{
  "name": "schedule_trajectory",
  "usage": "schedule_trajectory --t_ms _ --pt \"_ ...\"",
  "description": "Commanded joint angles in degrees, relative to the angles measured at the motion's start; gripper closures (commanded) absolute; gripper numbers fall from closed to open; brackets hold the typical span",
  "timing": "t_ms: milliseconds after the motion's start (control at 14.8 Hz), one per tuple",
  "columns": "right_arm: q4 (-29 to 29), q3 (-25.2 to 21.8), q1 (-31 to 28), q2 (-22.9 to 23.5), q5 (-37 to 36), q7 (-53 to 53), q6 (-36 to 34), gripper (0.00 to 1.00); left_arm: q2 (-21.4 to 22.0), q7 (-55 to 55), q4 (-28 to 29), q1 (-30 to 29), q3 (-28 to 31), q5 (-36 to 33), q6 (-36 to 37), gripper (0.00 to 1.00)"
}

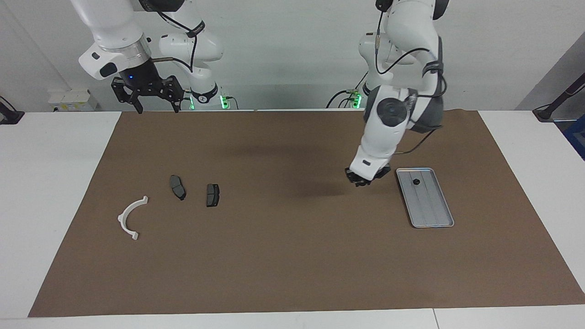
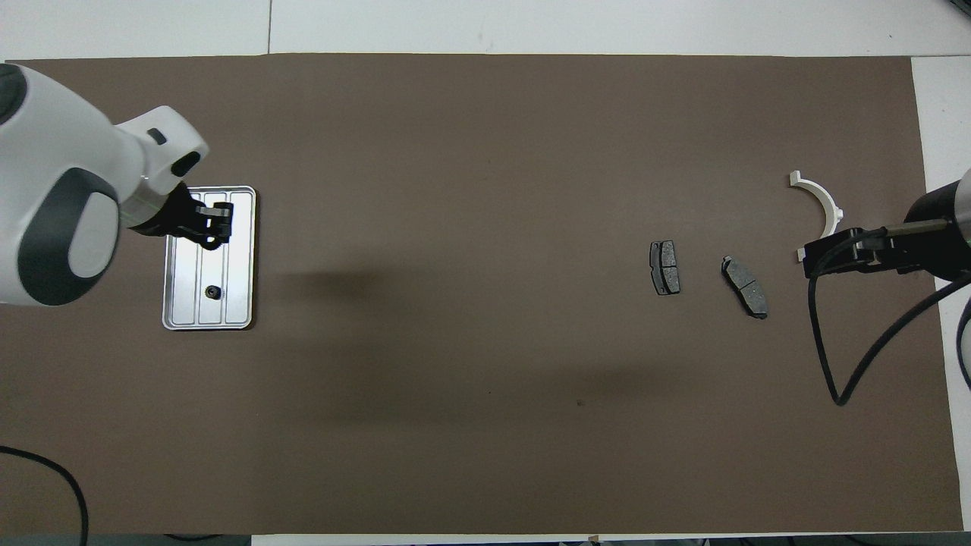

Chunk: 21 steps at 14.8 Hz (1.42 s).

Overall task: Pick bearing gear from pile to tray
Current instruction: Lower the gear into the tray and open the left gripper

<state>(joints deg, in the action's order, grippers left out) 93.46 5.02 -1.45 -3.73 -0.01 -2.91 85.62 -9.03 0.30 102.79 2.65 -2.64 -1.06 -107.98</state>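
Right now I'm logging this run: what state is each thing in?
left gripper: raised beside the tray, closed on something small.
right gripper: open, waiting.
tray: holds one small black round piece.
brake pads: flat on mat.
white half-ring bracket: flat on mat.

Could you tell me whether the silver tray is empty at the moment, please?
Not empty. One small black round piece lies inside the tray, at its end nearer the robots; the rest of the ribbed bottom shows bare.

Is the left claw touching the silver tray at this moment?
Apart. In the facing view the left claw hangs above the brown mat beside the tray, with bare mat between them. The overhead view only makes it seem to cover the tray.
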Motion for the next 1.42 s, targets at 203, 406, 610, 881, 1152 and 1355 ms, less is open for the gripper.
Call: schedule_trajectory --t_ms 203,406,610,881,1152,1355 --pt "-0.29 0.43 -0.84 0.04 1.41 -0.52 0.34 0.00 -0.10 9.71 16.37 -6.07 -0.70 0.89 -23.13 1.00" --pt "-0.38 -0.27 -0.22 0.13 1.15 -0.34 0.34 0.00 -2.21 9.54 17.35 -5.90 -0.70 0.89 -27.27 1.00" --pt "-0.73 -3.61 2.76 0.13 1.41 -0.25 0.17 0.00 -2.83 9.45 17.88 -5.72 -0.61 0.89 -28.86 1.00" --pt "-0.82 -3.70 2.85 0.13 1.41 -0.25 0.08 0.00 -4.15 9.28 18.85 -5.55 -0.61 0.89 -31.76 1.00" --pt "-0.73 -3.53 2.85 -0.58 1.41 -0.25 0.08 0.00 -4.85 9.28 19.02 -5.55 -0.61 0.89 -32.73 1.00" --pt "-0.64 -3.53 2.85 -0.58 1.41 -0.34 0.17 0.00 -5.12 9.19 19.90 -5.46 -0.61 0.89 -34.31 1.00"
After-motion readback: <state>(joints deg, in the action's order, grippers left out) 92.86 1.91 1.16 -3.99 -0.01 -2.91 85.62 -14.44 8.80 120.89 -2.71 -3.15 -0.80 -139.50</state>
